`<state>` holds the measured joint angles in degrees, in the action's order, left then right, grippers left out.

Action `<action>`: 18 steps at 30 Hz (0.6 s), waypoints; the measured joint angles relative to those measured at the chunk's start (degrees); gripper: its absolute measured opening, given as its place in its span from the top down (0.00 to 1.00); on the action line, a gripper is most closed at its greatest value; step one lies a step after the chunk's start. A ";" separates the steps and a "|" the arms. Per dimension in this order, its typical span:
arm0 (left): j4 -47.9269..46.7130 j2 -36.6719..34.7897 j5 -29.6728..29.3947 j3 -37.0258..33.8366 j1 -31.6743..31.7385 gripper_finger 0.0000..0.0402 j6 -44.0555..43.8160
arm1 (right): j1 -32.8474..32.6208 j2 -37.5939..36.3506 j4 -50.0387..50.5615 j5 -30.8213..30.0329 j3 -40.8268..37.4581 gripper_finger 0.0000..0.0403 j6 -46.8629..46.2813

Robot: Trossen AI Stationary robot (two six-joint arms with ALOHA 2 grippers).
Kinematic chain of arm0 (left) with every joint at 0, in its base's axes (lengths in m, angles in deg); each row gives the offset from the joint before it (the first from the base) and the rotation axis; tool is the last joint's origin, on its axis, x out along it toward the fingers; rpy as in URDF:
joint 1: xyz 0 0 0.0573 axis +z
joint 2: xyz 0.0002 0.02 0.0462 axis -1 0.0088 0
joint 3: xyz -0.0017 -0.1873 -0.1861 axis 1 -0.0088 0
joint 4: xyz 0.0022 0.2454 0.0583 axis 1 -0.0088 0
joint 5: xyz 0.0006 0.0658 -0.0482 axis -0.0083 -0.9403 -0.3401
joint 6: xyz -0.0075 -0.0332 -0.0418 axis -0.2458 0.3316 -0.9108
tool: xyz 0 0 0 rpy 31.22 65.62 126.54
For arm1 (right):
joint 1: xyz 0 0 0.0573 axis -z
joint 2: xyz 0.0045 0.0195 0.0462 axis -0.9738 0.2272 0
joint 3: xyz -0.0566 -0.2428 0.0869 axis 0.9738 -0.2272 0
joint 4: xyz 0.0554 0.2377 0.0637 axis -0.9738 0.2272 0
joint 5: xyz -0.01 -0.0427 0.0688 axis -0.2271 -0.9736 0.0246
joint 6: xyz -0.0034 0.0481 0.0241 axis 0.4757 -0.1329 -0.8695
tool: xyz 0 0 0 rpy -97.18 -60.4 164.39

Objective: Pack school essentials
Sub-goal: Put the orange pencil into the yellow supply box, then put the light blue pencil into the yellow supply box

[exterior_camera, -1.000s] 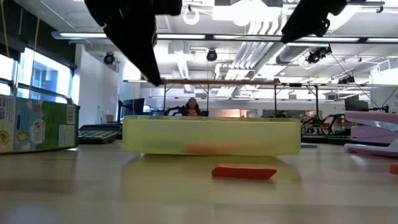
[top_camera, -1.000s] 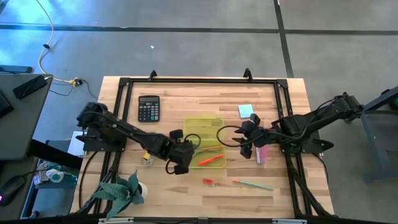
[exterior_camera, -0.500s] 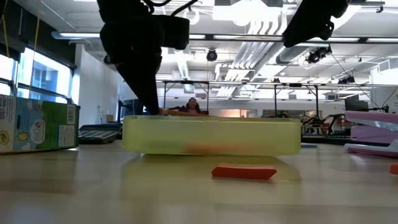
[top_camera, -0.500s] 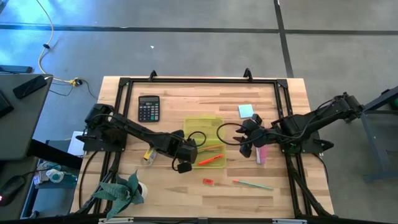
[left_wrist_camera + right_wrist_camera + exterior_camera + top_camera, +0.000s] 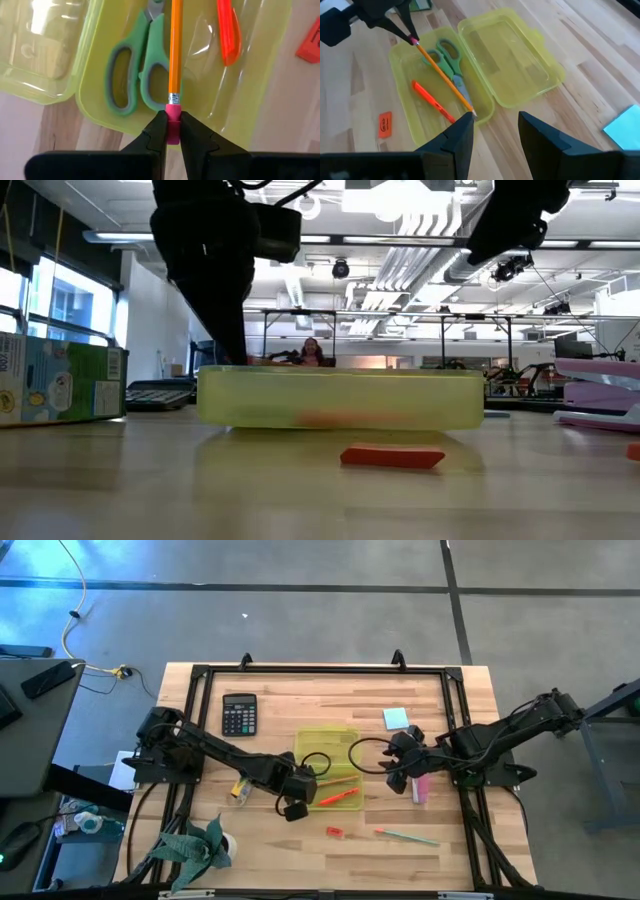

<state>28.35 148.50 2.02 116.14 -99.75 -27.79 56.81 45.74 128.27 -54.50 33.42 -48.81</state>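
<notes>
The yellow-green case (image 5: 427, 125) lies open on the table, its lid (image 5: 510, 55) folded out flat beside it. Inside the case lie the green-handled scissors (image 5: 132, 75) and an orange marker (image 5: 432, 102). My left gripper (image 5: 172, 131) is shut on the orange pencil (image 5: 175, 50), which slants over the scissors to the case's hinge-side rim. My right gripper (image 5: 492, 131) hangs open above the table beside the case, with nothing between its fingers. A small red piece (image 5: 335, 832), a green pencil (image 5: 406, 836) and a blue sticky-note pad (image 5: 396, 718) lie on the table. My left gripper pinches the pencil's pink eraser end (image 5: 173, 111) between its two fingertips. The fingers come steeply from above at the case's outer edge, and the pencil runs on in line with them. The held end is above the rim; the tip (image 5: 471, 113) is at the case's hinge-side rim.
A calculator (image 5: 239, 715) lies at the far left. A green box (image 5: 60, 380) stands left of the case. Under my right arm lies a pink stapler-like thing (image 5: 420, 788). A black frame (image 5: 320, 670) runs along the table's edges.
My left gripper has come down and a little toward the case, still shut on the pencil. The pencil, which hung well above the case, has sunk to the height of its rim.
</notes>
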 joint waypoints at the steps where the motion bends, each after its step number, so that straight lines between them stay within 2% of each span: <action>1: 0.01 0.00 0.00 0.00 0.02 0.92 -0.19 | 0.00 0.00 0.16 0.00 0.00 0.64 0.00; 8: 0.03 0.00 0.81 0.00 0.54 0.90 -0.28 | 0.00 0.02 0.47 2.65 0.00 0.64 -0.41; 18: 0.77 -0.04 0.79 0.00 0.54 0.77 0.06 | -0.05 0.02 1.67 6.24 0.00 0.64 -2.91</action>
<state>29.13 148.45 2.80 116.14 -99.21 -27.73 56.77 45.76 129.94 -48.25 33.42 -51.72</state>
